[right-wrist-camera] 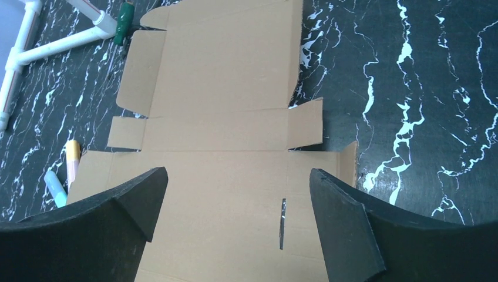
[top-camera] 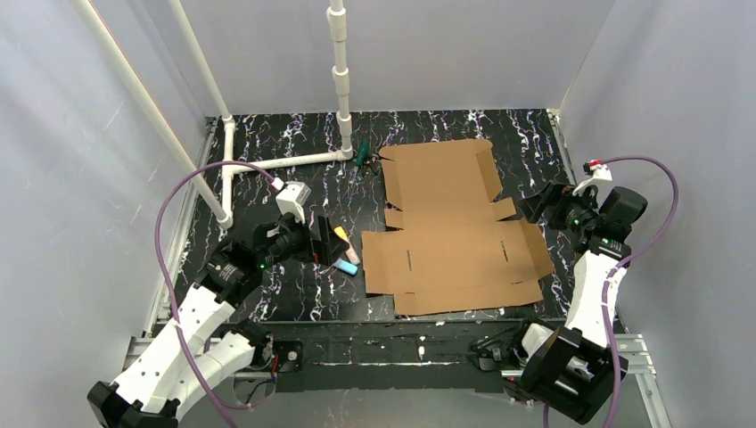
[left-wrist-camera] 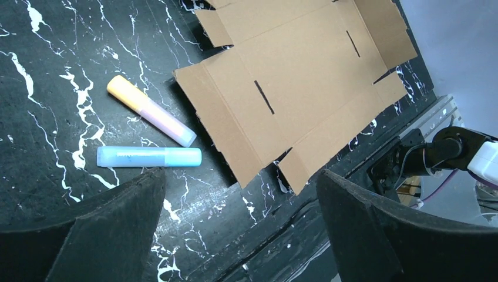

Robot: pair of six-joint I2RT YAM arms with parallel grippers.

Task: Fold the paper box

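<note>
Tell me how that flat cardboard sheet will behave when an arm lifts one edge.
The paper box lies unfolded and thin, so it is probably light and may slide when pushed. Its creases suggest the panels would hinge and droop there rather than stay stiff.

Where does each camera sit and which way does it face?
Top external: high behind the arm bases, looking down on the table and paper box; both arms show.
Left wrist: on the left arm, looking down at the box's left edge and two markers; open left gripper frames it.
Right wrist: on the right arm, looking down over the box; open right gripper frames it.
Shared: both wrist views show box and markers.
</note>
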